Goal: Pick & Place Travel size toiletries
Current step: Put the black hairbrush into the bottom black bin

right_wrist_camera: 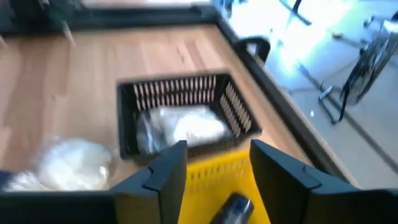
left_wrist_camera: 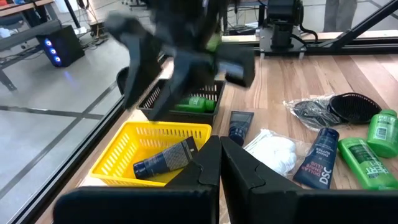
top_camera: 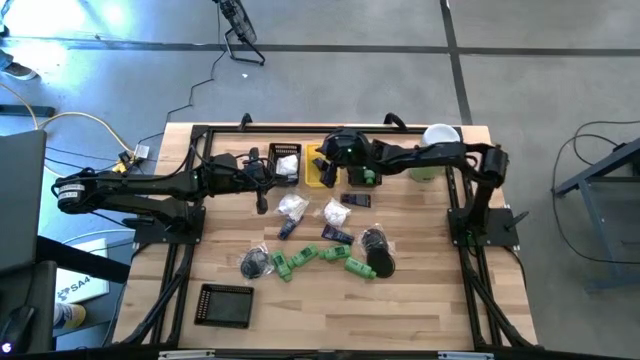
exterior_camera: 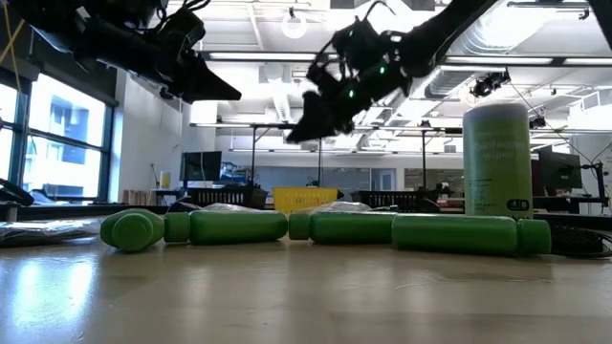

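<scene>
Toiletries mostly lie loose in the middle of the table: green bottles, white packets, blue tubes and black round pieces. A few are binned already: a packet in the black bin and a tube in the yellow bin.

Working from my left, the first risk I see is crowding. My left claw sits close to the black bin, and my right arm reaches across to the yellow bin just beside it. If both move at once, I judge they could clip each other or shove a bin.

The bins are light and stand close together, so a low swing of my right claw could catch a rim and drag both. Further right, the bottles lie on their sides and would roll if I nudged one while reaching for its neighbour. The packets look slippery and could slide out of a shallow pinch.

As for pose, my left arm stretches in from the left edge with its claw pressed together and holding nothing that I can see.

My right arm runs from the right edge across the back of the table, bent down at the wrist. Its claw hangs above the yellow bin with its fingers spread and nothing between them.
</scene>
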`<state>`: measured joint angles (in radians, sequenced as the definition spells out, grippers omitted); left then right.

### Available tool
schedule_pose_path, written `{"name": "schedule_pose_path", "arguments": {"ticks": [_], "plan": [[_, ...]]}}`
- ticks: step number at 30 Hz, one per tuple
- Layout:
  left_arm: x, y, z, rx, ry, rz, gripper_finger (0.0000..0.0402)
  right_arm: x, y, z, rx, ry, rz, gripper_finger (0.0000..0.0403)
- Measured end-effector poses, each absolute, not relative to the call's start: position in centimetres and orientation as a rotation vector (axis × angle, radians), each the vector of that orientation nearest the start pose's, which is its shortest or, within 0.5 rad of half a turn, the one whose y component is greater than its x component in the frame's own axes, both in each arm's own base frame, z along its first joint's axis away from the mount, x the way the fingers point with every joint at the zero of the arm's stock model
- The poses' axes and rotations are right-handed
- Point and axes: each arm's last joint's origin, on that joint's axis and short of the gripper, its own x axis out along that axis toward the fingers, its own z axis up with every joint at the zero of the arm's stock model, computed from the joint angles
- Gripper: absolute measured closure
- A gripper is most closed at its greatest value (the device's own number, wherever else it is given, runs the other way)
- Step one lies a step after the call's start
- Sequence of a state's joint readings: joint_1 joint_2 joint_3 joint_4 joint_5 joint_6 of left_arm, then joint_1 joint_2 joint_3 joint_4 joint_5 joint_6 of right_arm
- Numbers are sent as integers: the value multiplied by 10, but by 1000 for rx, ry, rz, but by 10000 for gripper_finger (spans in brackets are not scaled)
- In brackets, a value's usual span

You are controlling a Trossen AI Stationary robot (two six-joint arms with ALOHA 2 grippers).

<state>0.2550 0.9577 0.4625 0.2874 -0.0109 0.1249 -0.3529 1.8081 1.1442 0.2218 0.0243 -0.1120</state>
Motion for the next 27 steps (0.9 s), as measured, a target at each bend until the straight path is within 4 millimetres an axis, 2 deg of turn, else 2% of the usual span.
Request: {"name": "schedule_pose_path", "arguments": {"ticks": [6, 16, 27], "plan": [[200, 53, 236, 99, 222, 252, 401, 365, -134, 240, -56, 420, -347, 288], [200, 52, 236, 99, 223, 252, 401, 363, -133, 243, -68, 424, -340, 393], [200, 53, 236, 99, 223, 252, 401, 364, -132, 243, -67, 423, -336, 389]]}}
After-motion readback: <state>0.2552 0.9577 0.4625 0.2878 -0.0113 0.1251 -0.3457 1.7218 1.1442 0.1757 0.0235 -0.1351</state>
